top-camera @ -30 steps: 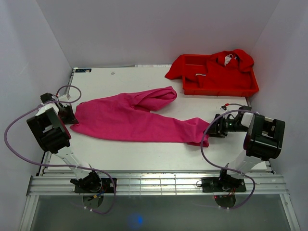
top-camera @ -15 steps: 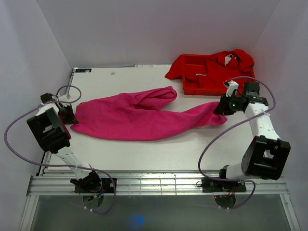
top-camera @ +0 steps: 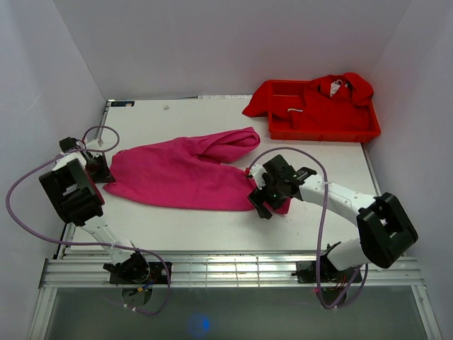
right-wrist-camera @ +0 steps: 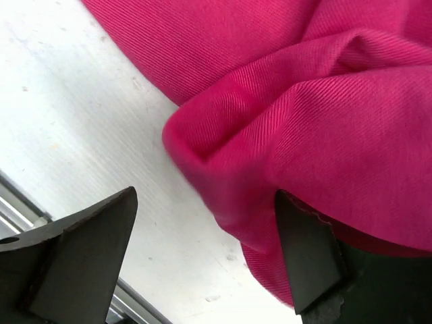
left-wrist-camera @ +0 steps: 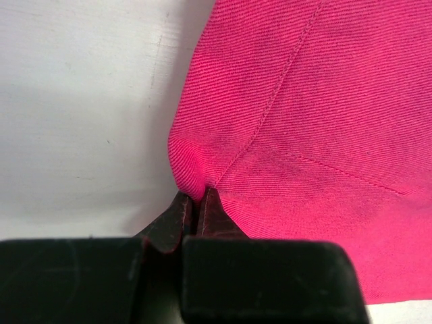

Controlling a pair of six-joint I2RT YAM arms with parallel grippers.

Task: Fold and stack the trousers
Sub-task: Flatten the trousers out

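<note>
1. Top external view: the trousers [top-camera: 177,173] lie across the middle of the desk [top-camera: 212,230]. The broad end is at the left, one leg curls toward the far side, and the other leg is doubled over beside the right end effector [top-camera: 265,197].
2. The step in hand looks like the first fold, bringing the leg ends over toward the broad end. It seems only partly made, since the doubled leg reaches about mid-length.
3. The left end effector [left-wrist-camera: 196,202] has its fingers pressed together, pinching a small corner of fabric at the trousers' left edge.
4. The right end effector's fingers stand spread wide. A bunched fold sits between them and lies against one finger, unclamped.
5. The next move probably calls for closing on that fold and carrying it low toward the left so the layer lands flat. The curled far leg needs aligning too.
6. The cloth is soft magenta twill with a fine diagonal rib and stitched seams. It is limp and rumples into rounded folds. The desk is hard, white and matte, with faint scuffs.
7. A red tray [top-camera: 371,131] holding red garments [top-camera: 325,99] sits at the far right, close to the curled leg.
</note>
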